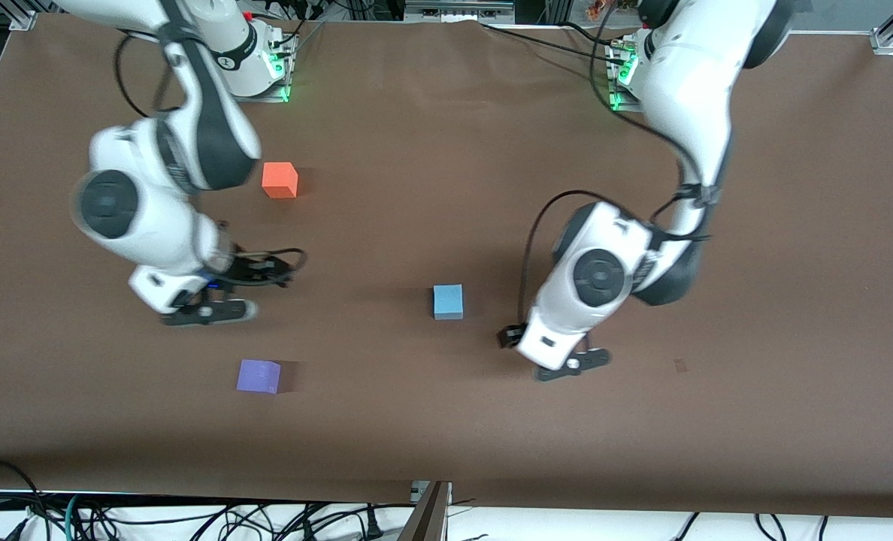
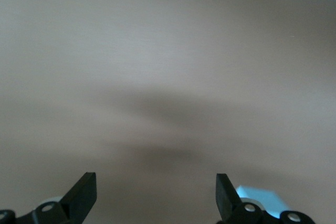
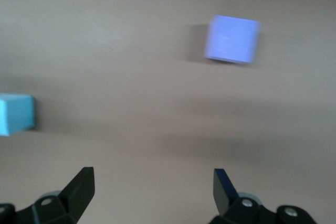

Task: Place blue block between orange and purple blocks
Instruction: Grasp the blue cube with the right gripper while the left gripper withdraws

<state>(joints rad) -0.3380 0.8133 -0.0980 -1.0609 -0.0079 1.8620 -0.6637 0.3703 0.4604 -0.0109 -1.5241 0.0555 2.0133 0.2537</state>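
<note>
The light blue block (image 1: 448, 301) sits on the brown table near its middle. The orange block (image 1: 280, 180) lies toward the right arm's end, farther from the front camera. The purple block (image 1: 258, 376) lies nearer to that camera, in line with the orange one. My left gripper (image 1: 559, 359) is open and empty over bare table beside the blue block, whose corner shows in the left wrist view (image 2: 258, 199) next to the left gripper (image 2: 156, 182). My right gripper (image 1: 232, 291) is open and empty over the table between orange and purple. The right wrist view shows this gripper (image 3: 154, 179), the purple block (image 3: 232, 39) and the blue block (image 3: 16, 114).
The brown table (image 1: 717, 436) holds only the three blocks. Cables hang along the table's edge nearest the front camera (image 1: 191, 518). A small dark mark (image 1: 680, 366) is on the cover toward the left arm's end.
</note>
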